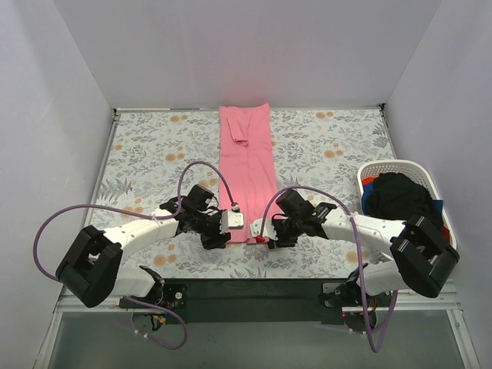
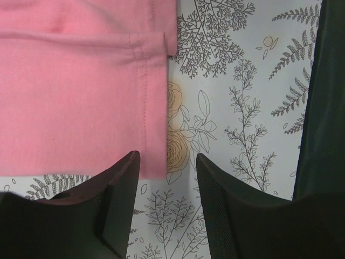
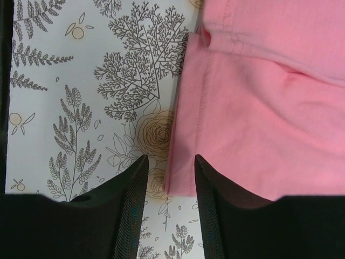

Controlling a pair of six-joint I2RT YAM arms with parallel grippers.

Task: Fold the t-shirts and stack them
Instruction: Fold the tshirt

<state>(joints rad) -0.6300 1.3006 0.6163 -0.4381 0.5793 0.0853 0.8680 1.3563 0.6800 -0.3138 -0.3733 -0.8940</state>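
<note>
Two-corner pinch of the near hem not yet made. Pink shirt (image 1: pixel 246 173) folded to a long strip down mid-table, near hem between the arms. Left gripper (image 2: pixel 167 162) open astride one hem corner, right gripper (image 3: pixel 170 162) open astride the other, nothing gripped. Next, likely: close on both corners together, lift evenly, carry toward the far end. From above only: whole strip, basket (image 1: pixel 392 164) with other shirts (image 1: pixel 396 196). From wrists only: hem stitching, jaw gaps.
</note>
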